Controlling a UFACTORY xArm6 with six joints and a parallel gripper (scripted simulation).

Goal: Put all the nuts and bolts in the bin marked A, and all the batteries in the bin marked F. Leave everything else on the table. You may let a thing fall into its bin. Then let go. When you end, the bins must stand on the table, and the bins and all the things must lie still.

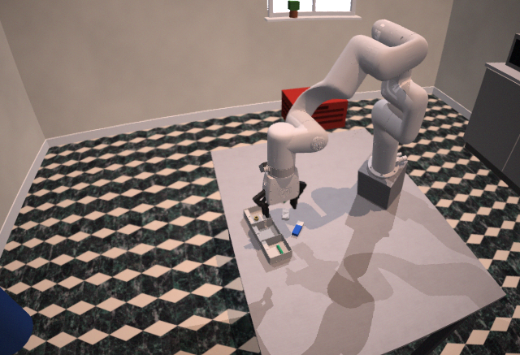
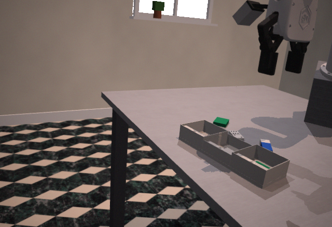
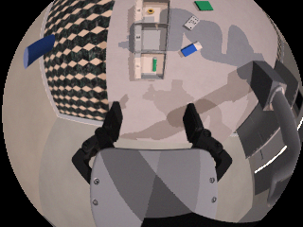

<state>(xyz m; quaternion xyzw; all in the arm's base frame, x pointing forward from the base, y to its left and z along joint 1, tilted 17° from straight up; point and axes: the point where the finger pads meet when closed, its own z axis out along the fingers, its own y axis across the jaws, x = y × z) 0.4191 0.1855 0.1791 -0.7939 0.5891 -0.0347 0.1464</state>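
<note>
A row of three joined grey bins stands on the table; the letters on them are too small to read. A brass nut (image 1: pixel 256 218) (image 3: pixel 150 11) lies in the end bin at the back. A green battery (image 1: pixel 279 248) (image 2: pixel 262 164) (image 3: pixel 154 64) lies in the end bin at the front. The middle bin (image 1: pixel 266 233) (image 3: pixel 151 39) shows nothing inside. My gripper (image 1: pixel 280 210) (image 2: pixel 280 67) (image 3: pixel 153 110) is open and empty, high above the table, with no thing between its fingers.
Beside the bins, on the robot's side, lie a blue and white block (image 1: pixel 297 228) (image 2: pixel 266 145) (image 3: pixel 190 49), a white domino-like piece with dots (image 1: pixel 285 214) (image 2: pixel 236 134) (image 3: pixel 191 22) and a green block (image 2: pixel 221 121) (image 3: pixel 204 6). The robot base (image 1: pixel 381 185) stands farther back.
</note>
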